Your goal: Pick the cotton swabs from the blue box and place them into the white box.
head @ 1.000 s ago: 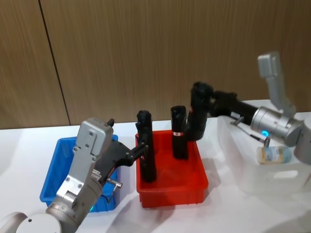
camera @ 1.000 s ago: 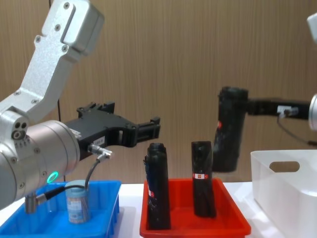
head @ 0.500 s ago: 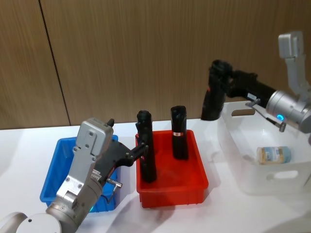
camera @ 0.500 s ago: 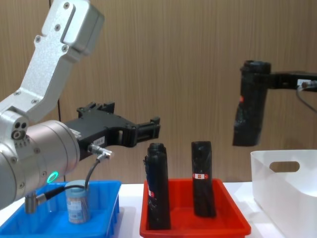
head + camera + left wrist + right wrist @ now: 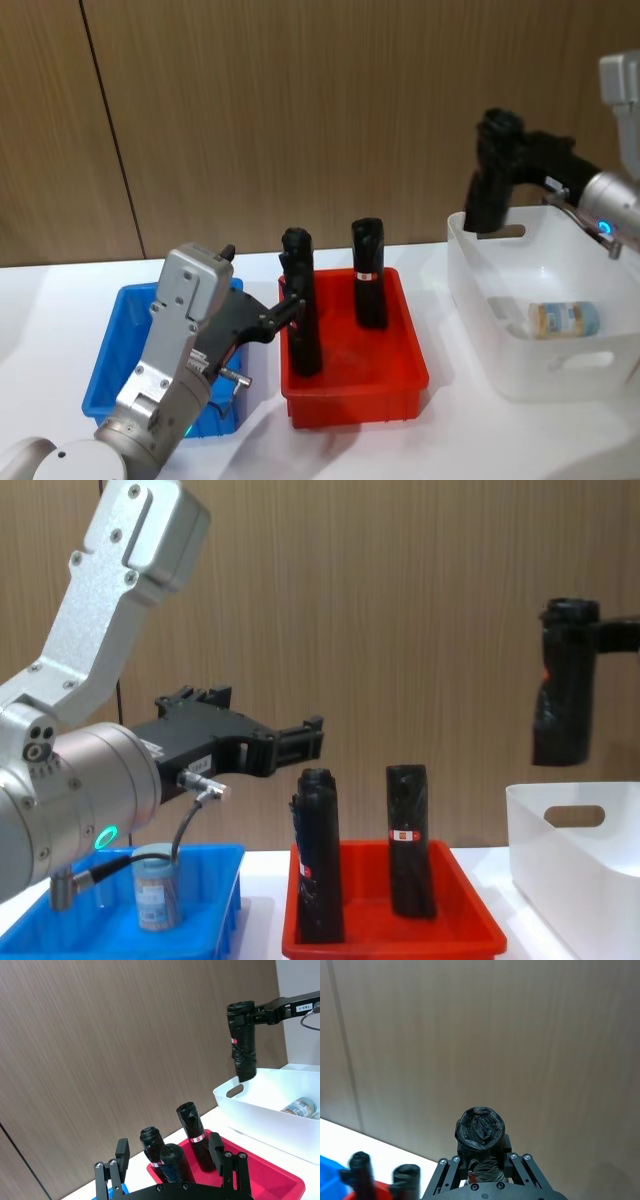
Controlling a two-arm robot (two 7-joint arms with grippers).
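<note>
Seen on the far right, the right gripper [image 5: 487,175] clamped on a tall black bottle [image 5: 484,180], held upright in the air above the left rim of the white box [image 5: 480,300]; a small red-and-white label visible on the bottle's side in the chest view, its writing too small to read. Lying on its side on the floor of the white box, one jar of cotton swabs [image 5: 563,320], grey-blue lid toward the right, blue-white label wrapped round it, text illegible. On the left, the left gripper [image 5: 300,742] hanging above the blue box [image 5: 105,350], fingers spread apart and holding nothing, pointed right toward the red tray [image 5: 410,375]. Standing upright in the blue box below that arm, a second jar of swabs [image 5: 157,887], grey-blue lid on top, label unreadable. Between the two boxes, the red tray with black bottles standing in it: in the head view one [image 5: 301,300] at the left and one [image 5: 368,272] farther back, the latter banded with a red-and-white label whose print cannot be made out. Behind everything, a brown wood-panel wall [image 5: 250,110]; beneath, a white table [image 5: 40,290].
</note>
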